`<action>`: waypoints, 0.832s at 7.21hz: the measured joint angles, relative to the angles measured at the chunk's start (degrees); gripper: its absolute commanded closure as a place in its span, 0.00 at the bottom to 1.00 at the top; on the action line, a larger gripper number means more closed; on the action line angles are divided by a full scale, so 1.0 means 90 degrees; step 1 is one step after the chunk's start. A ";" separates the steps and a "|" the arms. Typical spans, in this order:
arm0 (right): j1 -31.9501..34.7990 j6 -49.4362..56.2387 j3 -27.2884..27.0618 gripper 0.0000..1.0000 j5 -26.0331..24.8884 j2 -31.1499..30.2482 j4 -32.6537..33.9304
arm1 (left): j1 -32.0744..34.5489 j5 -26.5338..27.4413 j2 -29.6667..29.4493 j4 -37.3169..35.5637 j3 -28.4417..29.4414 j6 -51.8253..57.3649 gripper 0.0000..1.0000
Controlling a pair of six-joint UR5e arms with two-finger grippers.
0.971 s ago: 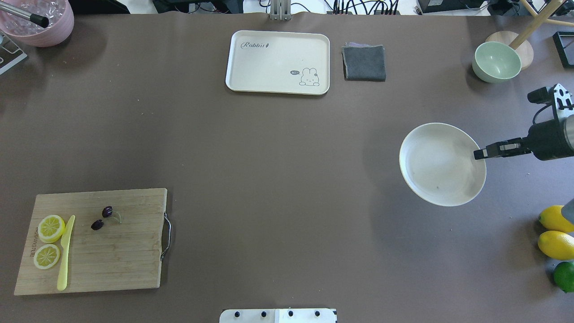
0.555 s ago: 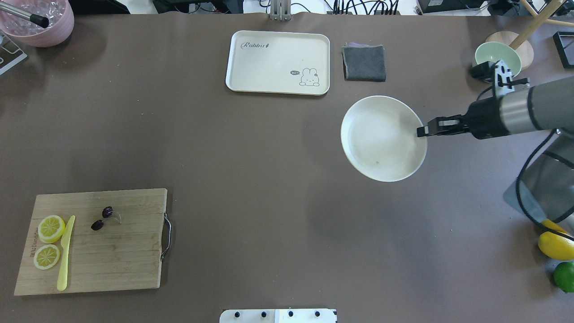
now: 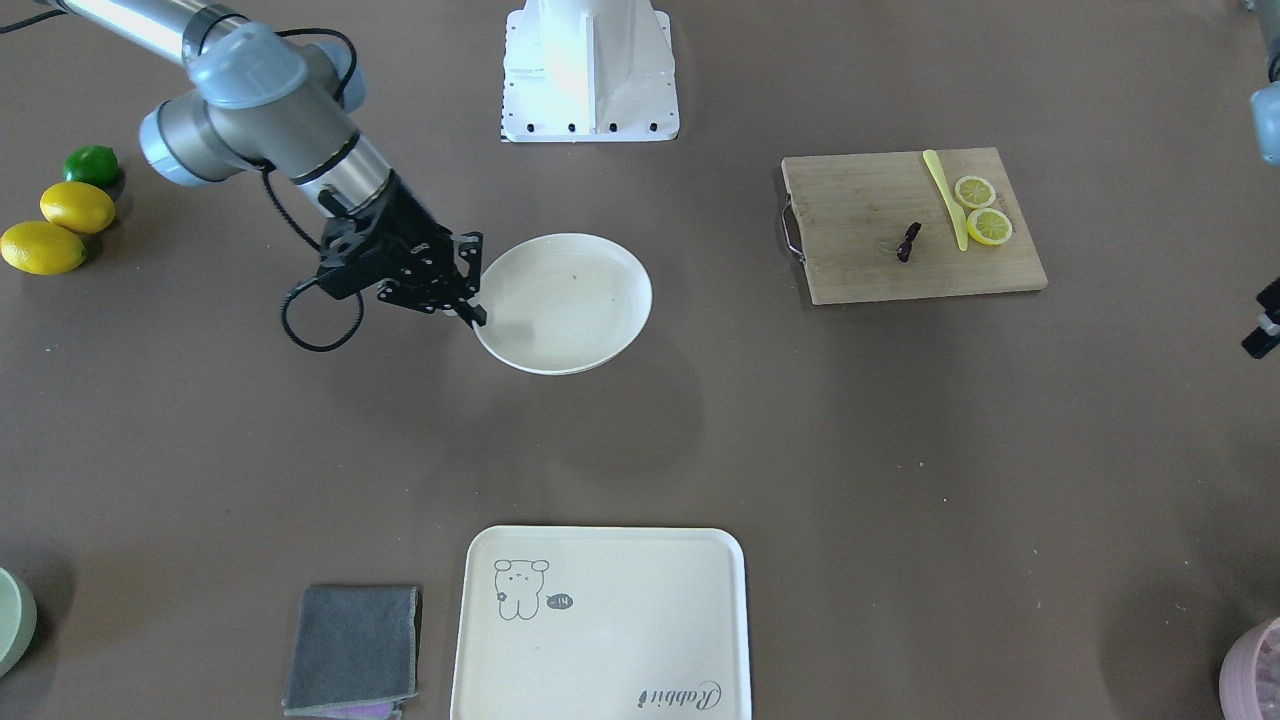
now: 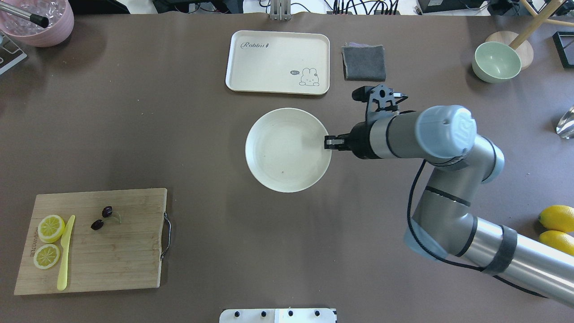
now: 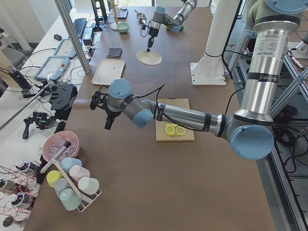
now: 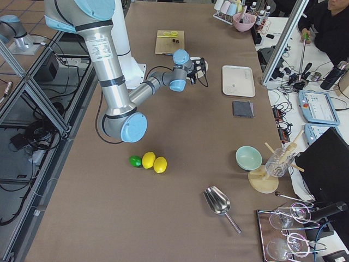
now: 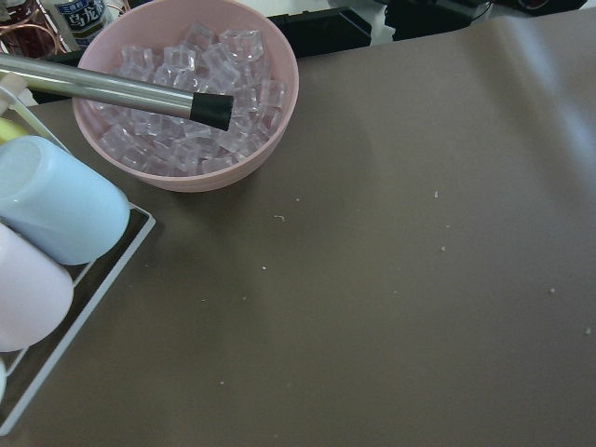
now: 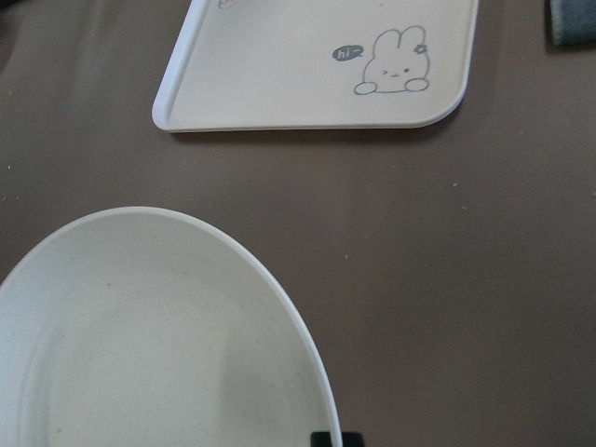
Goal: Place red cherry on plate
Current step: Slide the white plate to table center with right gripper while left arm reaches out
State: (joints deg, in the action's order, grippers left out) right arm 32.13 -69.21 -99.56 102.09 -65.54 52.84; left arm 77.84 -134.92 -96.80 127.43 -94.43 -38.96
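Observation:
The red cherry (image 4: 102,218), a dark pair on a thin green stem, lies on the wooden cutting board (image 4: 121,255) at the near left, also seen in the front-facing view (image 3: 908,242). The round cream plate (image 4: 287,150) hangs a little above the table's middle, its shadow below it (image 3: 565,300). My right gripper (image 4: 329,142) is shut on the plate's right rim. In the right wrist view the plate (image 8: 158,335) fills the lower left. My left gripper (image 5: 109,124) hovers at the far left near the pink bowl; it is wide open.
Two lemon slices (image 4: 50,228) and a yellow knife (image 4: 65,253) share the board. A cream rabbit tray (image 4: 278,63) and grey cloth (image 4: 364,63) lie at the far side. A green bowl (image 4: 496,61), lemons (image 4: 556,218) and a pink ice bowl (image 7: 186,84) stand at the edges.
My right arm has carried the plate leftward from the table's right side to its middle. The cherry and the board have not moved.

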 measured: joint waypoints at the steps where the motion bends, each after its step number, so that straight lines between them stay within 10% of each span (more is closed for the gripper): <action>1: -0.0233 -0.0047 0.0039 1.00 -0.0255 0.0236 0.0402 | -0.0398 0.0095 0.0208 0.0550 -0.0252 -0.0838 0.03; 6: -0.0203 -0.0236 0.1076 1.00 -0.0218 0.0866 0.0675 | -0.2189 0.1124 0.1048 0.1037 -0.1577 -0.1430 0.03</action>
State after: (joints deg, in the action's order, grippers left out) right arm 30.30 -71.34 -89.88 100.12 -57.75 58.91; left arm 58.14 -124.80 -87.36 136.77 -108.62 -51.83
